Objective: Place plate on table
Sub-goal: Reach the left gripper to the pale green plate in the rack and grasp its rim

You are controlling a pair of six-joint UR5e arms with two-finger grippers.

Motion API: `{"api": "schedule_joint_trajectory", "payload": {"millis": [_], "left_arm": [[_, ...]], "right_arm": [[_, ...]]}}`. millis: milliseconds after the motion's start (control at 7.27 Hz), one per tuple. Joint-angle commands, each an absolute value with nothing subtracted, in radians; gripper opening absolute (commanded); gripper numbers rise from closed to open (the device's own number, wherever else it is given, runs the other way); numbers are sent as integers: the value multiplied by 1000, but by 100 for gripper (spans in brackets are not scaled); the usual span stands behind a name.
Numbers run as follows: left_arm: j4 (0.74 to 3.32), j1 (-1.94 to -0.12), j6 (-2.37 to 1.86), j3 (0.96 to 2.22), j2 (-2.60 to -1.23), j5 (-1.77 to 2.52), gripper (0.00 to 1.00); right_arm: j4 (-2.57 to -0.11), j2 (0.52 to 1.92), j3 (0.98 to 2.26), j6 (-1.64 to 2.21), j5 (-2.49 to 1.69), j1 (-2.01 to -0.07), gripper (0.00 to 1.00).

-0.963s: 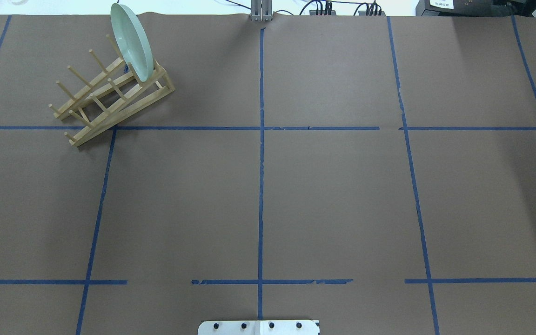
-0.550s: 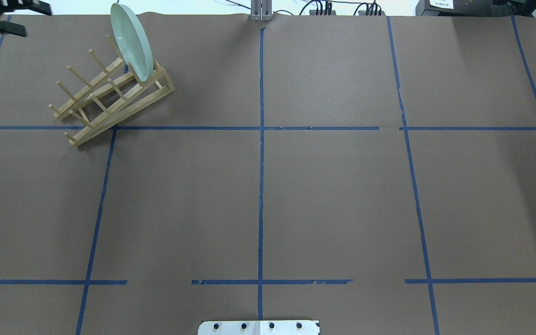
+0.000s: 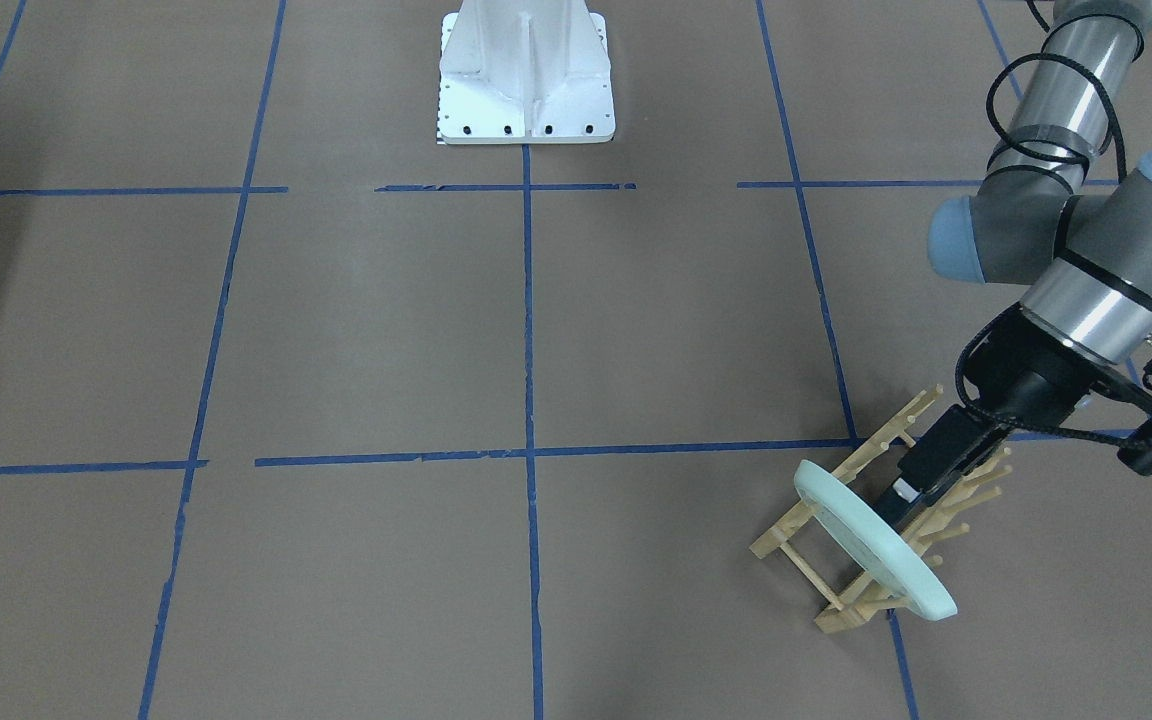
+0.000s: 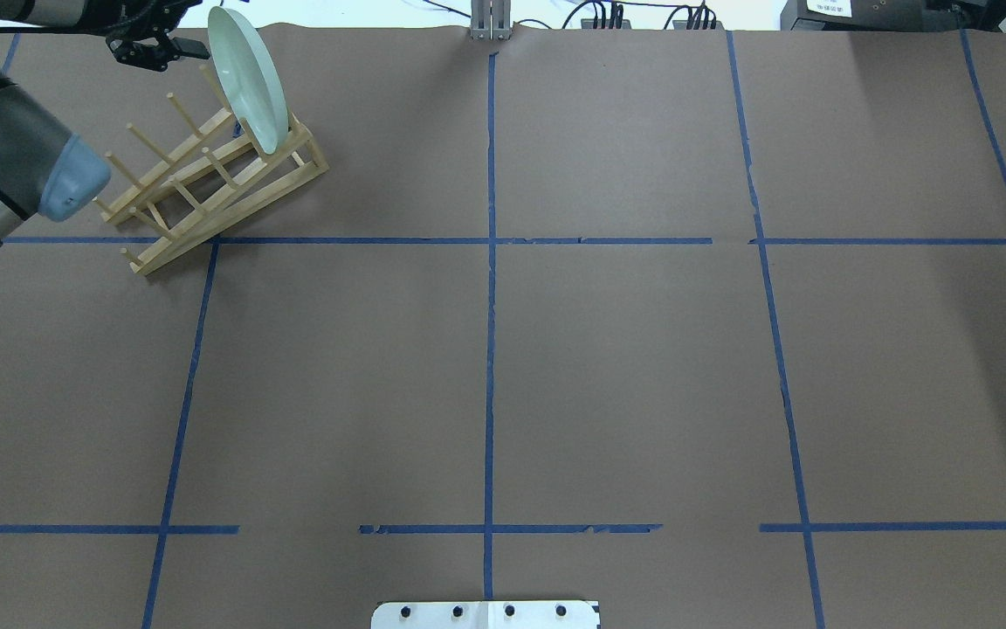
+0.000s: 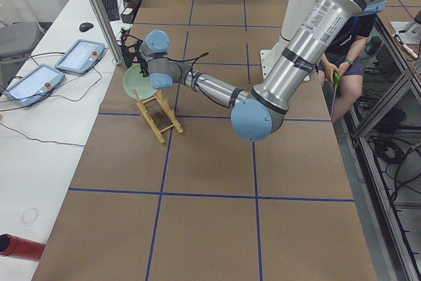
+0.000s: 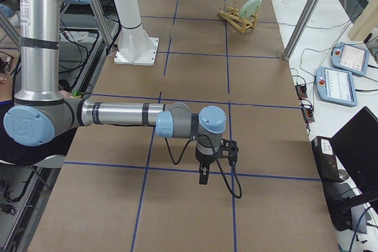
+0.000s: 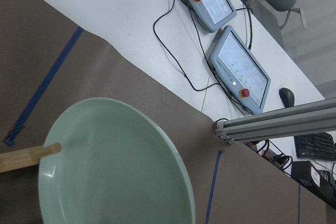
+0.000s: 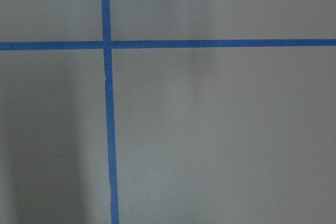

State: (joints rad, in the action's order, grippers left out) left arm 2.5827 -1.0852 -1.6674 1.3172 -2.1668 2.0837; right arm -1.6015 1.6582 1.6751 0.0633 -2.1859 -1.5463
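Nearest the robot, at the bottom middle of the overhead view, sits the white base. In the lower middle of the right-end view the right claw points down, well above the surface. Its wrist camera shows only brown paper and crossed blue tape, and this claw is open.

Farther off, in the upper left of the overhead view, the wooden rack lies on the surface at a slant. The plate stands on edge in the rack's farthest slot, leaning back. The left claw is just beside the plate's upper rim, on its hollow side. Its fingers cannot be made out clearly, but it is open; any contact cannot be told. Its wrist view shows the plate's hollow face with a peg across it. Beyond the surface's far edge, two control tablets lie on a white bench.
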Motion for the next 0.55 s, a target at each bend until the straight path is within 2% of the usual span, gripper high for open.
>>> {"api": "schedule_joint_trajectory", "payload": {"millis": [0, 138, 275, 412], "left_arm": [[2598, -1075, -1672, 1247, -2213, 2072, 88], [2602, -1074, -1671, 1236, -2215, 2071, 78], [2603, -1071, -1669, 1233, -2215, 2066, 61], [2609, -1072, -1667, 1233, -2215, 2068, 34]], "right_arm": [[-1601, 1658, 1675, 63, -2187, -1546, 100], [-1601, 1658, 1675, 63, -2186, -1546, 100], [-1601, 1658, 1675, 64, -2186, -1546, 100], [-1601, 1658, 1675, 63, -2186, -1546, 100]]}}
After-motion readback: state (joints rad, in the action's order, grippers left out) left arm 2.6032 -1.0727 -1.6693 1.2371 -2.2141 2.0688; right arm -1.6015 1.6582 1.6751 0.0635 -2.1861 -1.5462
